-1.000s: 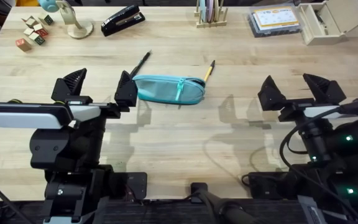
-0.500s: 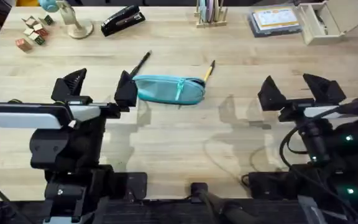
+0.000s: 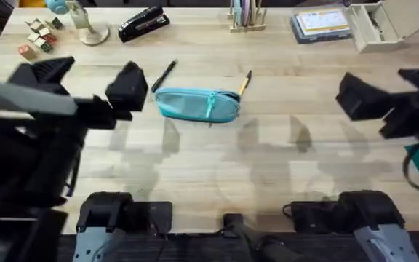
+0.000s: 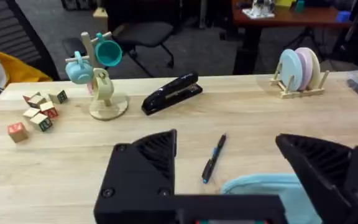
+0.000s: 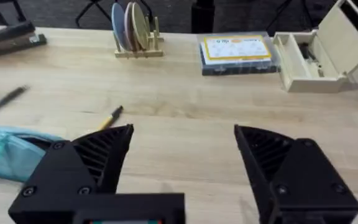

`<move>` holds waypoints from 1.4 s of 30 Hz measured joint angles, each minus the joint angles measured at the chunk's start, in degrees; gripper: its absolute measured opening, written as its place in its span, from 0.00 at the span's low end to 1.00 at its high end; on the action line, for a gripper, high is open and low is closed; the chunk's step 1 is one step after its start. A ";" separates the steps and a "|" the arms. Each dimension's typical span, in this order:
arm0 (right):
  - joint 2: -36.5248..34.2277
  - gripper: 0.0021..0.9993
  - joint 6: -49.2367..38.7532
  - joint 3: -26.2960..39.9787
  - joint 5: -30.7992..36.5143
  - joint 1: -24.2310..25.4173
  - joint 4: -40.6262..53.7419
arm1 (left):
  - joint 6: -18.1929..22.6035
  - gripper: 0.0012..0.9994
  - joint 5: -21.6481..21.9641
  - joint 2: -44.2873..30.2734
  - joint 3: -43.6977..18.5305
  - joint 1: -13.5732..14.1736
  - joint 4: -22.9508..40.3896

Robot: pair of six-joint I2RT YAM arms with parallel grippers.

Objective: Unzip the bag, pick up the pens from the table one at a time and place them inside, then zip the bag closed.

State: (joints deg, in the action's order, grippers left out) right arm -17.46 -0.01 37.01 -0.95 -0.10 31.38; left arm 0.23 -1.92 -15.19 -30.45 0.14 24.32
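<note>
Currently the soft oblong teal fabric pouch [image 3: 197, 104] lies flat on the pale wood-plank table [image 3: 217, 164], a little left of its middle, with its zipper running lengthwise and a pale teal pull strap [image 3: 210, 105] draped across its right half. The bag looks partly unzipped, gaping at its right end. A slim black pen [image 3: 164, 75] with blue accents lies aslant just beyond the bag's left end, close to it but apart. A slim yellow-orange pen with a black tip [image 3: 244, 82] lies aslant at the bag's right end, its lower part touching or tucked behind the fabric; which of the two cannot be told.

The left end effector [image 3: 86, 86] hovers left of the bag, its two black fingers spread wide and holding nothing. In the left wrist view the black pen [image 4: 214, 158] and a corner of the teal bag [image 4: 260, 186] lie between those parted fingers [image 4: 148, 162]. The right end effector [image 3: 398, 98] hangs over the right side of the table, well apart from the bag, likewise wide open and empty.

Along the far edge of the table stand a black stapler [image 3: 142, 23], a wooden rack of pastel discs [image 3: 246, 16], a few wooden blocks [image 3: 38, 36] and a cream mug tree [image 4: 101, 81].
</note>
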 joint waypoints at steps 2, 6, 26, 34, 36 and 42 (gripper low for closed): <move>-3.13 1.00 0.02 3.88 -0.02 0.00 1.72 | 0.02 0.99 0.00 -3.03 -3.22 0.00 1.17; -8.78 1.00 0.19 10.42 -0.09 0.00 5.36 | 0.04 0.99 -0.02 -8.21 -9.00 0.00 4.66; -16.75 1.00 0.43 15.35 -2.99 0.00 8.30 | 39.24 0.99 -12.55 -27.37 -18.67 0.00 27.70; -16.75 1.00 0.43 15.35 -2.99 0.00 8.52 | 48.75 0.99 -13.33 -29.12 -18.67 0.00 28.04; -16.75 1.00 0.43 15.35 -3.01 0.00 8.54 | 49.74 0.99 -13.33 -29.11 -18.67 0.00 27.98; -16.75 1.00 0.43 15.35 -3.00 0.00 8.94 | 54.15 0.99 -13.45 -30.64 -18.70 -0.02 26.47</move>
State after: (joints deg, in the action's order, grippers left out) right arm -34.22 0.43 52.36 -3.95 -0.10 40.32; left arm 54.38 -15.37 -45.84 -49.15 0.12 50.78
